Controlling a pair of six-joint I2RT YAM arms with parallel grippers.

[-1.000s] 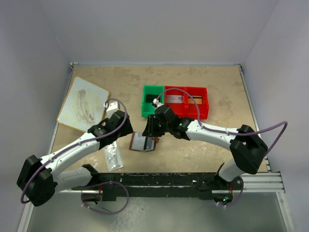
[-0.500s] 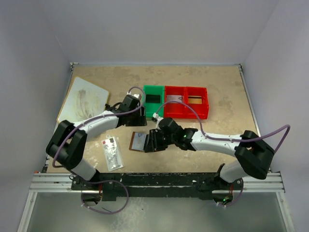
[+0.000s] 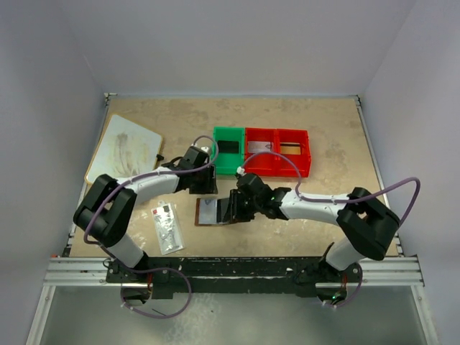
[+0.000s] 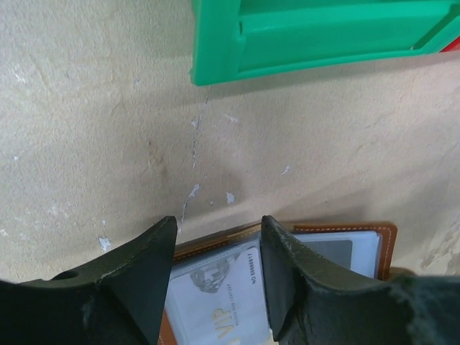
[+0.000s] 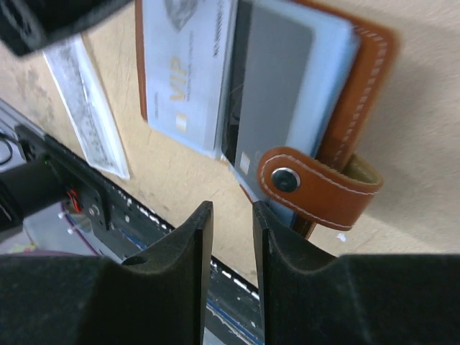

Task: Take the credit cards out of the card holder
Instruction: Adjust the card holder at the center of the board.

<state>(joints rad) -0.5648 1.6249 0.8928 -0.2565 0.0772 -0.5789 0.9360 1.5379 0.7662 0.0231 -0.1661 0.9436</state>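
Down at mid-table the card holder lies open, credit cards not yet out, and the left gripper (jaws parted, empty) straddles the silvery card's far short edge. That makes it the nearer one, with the card's long axis in line with its reach. The right gripper, jaws a narrow slit on nothing, hovers beside the snap tab, with the green bin close beyond the left gripper and the speckled packet off left.

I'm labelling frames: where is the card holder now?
In the top view the card holder lies open near the centre, on the near side of the green bin, with the right gripper at its right edge.
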